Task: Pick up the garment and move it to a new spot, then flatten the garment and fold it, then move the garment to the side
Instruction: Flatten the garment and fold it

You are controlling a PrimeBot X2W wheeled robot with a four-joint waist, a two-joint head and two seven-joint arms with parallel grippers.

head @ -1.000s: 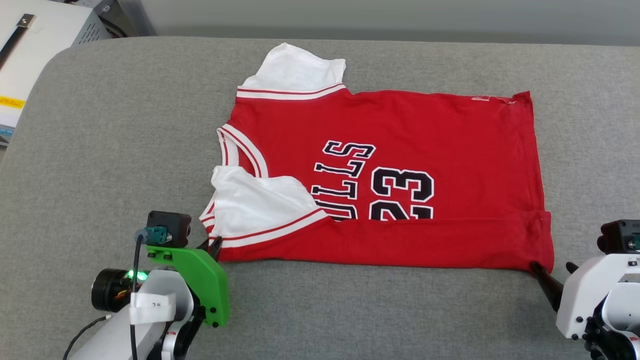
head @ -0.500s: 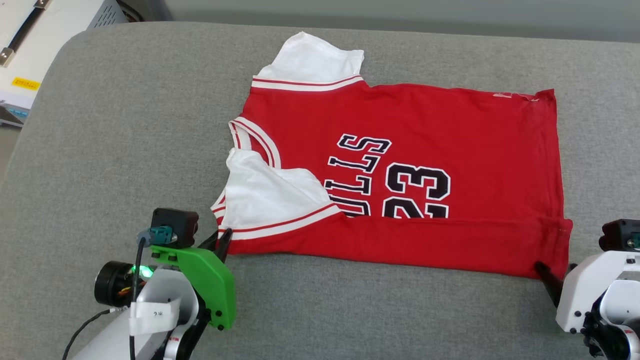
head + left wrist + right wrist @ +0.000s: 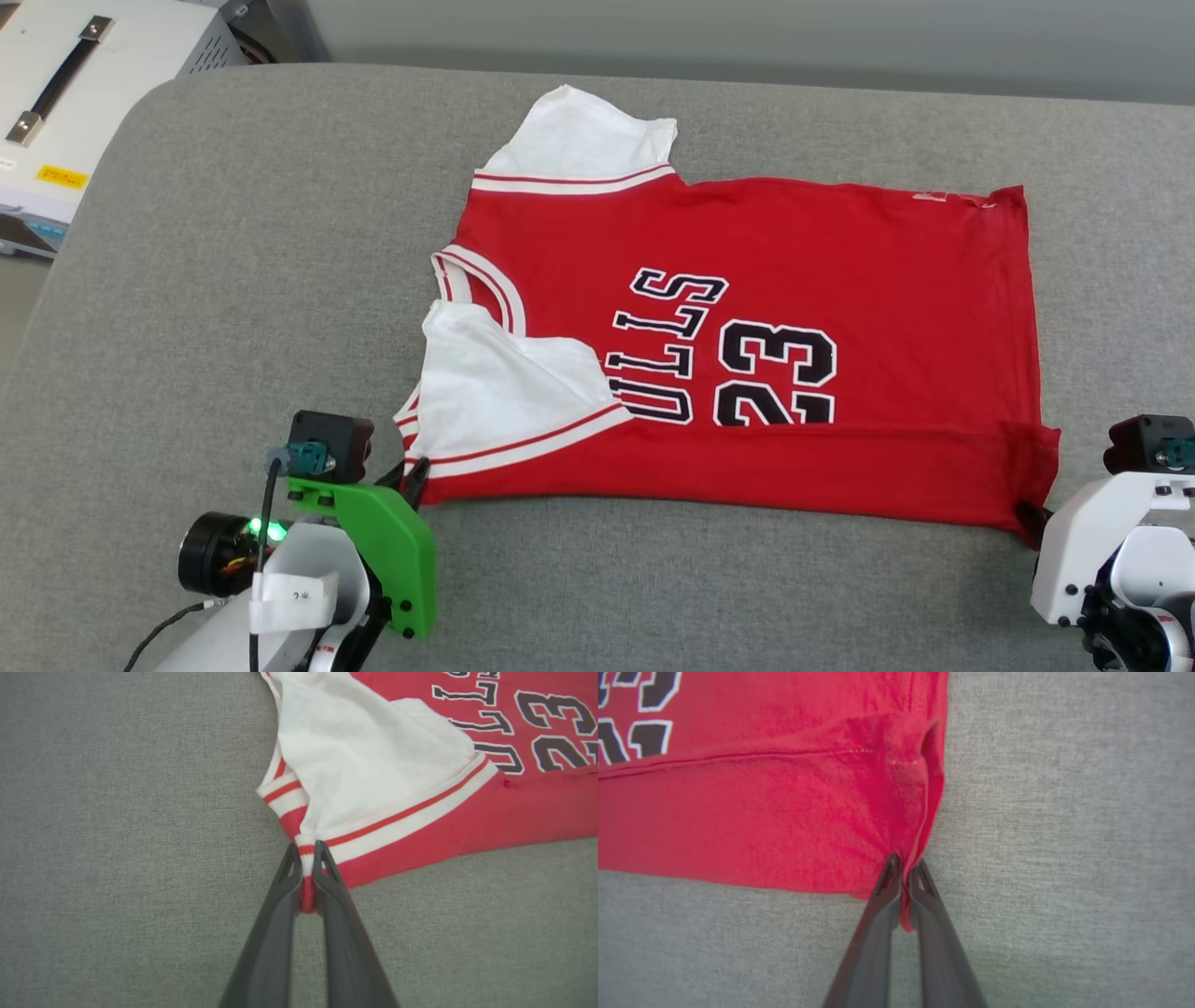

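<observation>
Red garment (image 3: 840, 261) lies spread across the middle of the grey cushion (image 3: 233, 280), front side up, its neck opening turned toward the cushion's left end and its hem toward the cushion's right end. The black, white-outlined "BULLS 23" print runs sideways, and the side of the shirt nearest the cushion's front edge is folded over onto the front as a red band that covers part of the letters and numerals. One white sleeve sticks out flat toward the cushion's back edge; the other is folded in over the chest, its striped trim lying slantwise beside the print. At the corner nearest the cushion's front-left, the left gripper (image 3: 415, 471) is clamped on the garment (image 3: 373, 765): in the left wrist view the left gripper (image 3: 306, 851) has its two dark fingers pressed together, with a pinch of striped trim and red cloth squeezed between them, low over the cushion (image 3: 117, 812). Toward the cushion's front-right, the right gripper (image 3: 1027, 515) pinches the hem corner of the folded band. The right wrist view shows the right gripper (image 3: 903, 863) with its fingers closed on a tuck of the garment (image 3: 761, 812), wrinkles fanning out from the pinch and bare cushion (image 3: 1064, 812) beyond the hem. Past the cushion's back-left corner stands a white box (image 3: 84, 56) with a black handle.
</observation>
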